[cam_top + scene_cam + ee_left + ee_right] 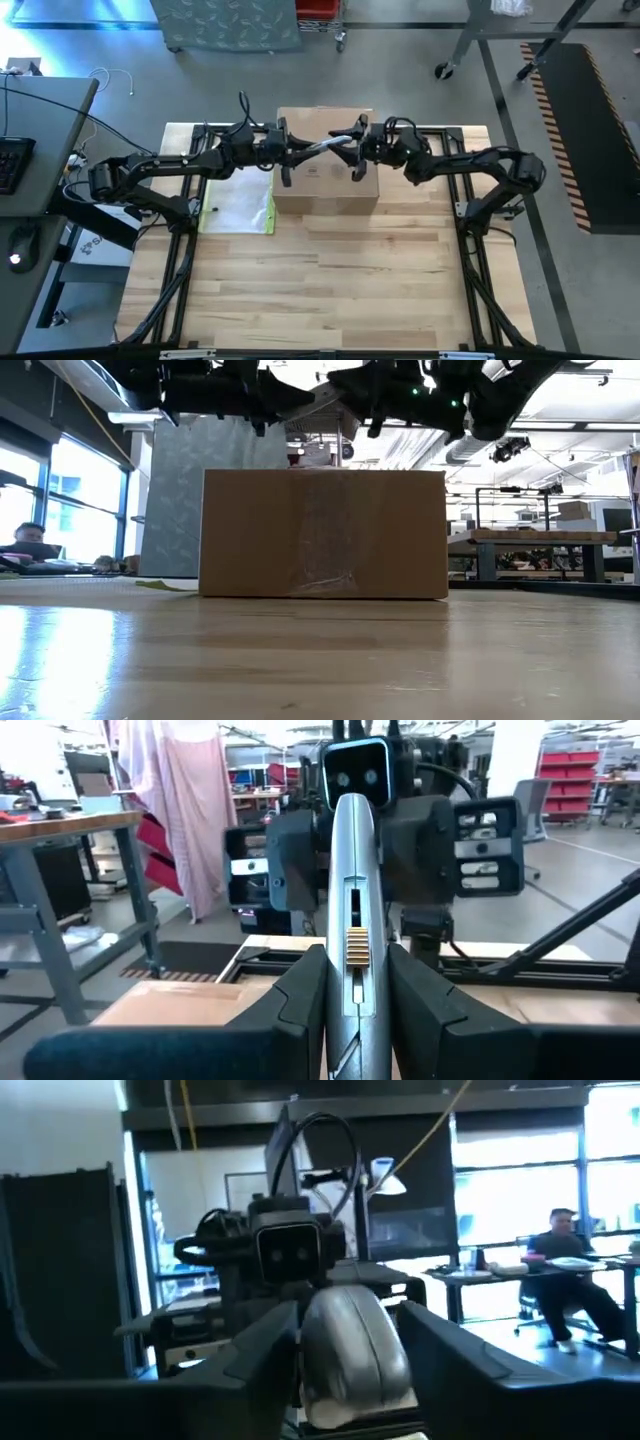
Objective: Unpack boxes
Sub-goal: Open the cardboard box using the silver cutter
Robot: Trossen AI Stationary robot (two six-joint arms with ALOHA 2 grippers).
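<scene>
High view shows the box [325, 165] at the worktop's [330, 290] back, stiff and probably light, both pincers above it, left pincer [355, 995] pinching a grey cutter [352, 920], right pincer [350, 1350] around its other end.

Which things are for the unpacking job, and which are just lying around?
For the job:
- cardboard box
- silver cutter
- left end effector, gripping the cutter
- right end effector, at the cutter's other end

Lying about:
- clear sleeve with yellow edge
- keyboard
- mouse
</scene>
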